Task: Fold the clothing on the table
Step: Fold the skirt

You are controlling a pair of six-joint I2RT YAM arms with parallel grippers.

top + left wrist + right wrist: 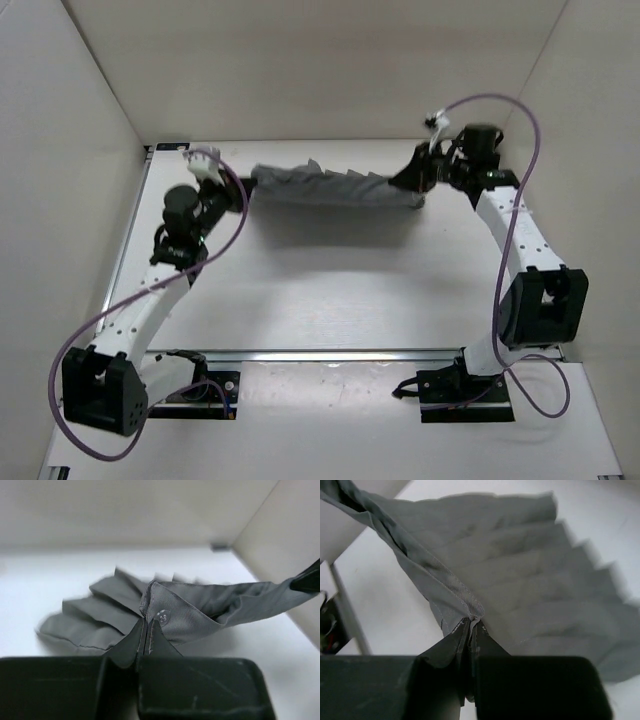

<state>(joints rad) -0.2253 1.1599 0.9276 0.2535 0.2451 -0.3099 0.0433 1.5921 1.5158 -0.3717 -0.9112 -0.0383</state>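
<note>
One grey pleated skirt (335, 187) is stretched across the upper middle of the overhead view, over the single white worktop (330, 290). At its left end the left end effector (248, 186) is clamped shut on a seamed edge, just below a small round tag (162, 615) whose writing is too blurred to read. At its right end the right end effector (413, 183) is likewise pinched shut on the fabric's stitched edge.

Open bench (330, 290) lies on the near side of the stretched skirt (330, 187); white walls (330, 70) close in left, right and behind it.
</note>
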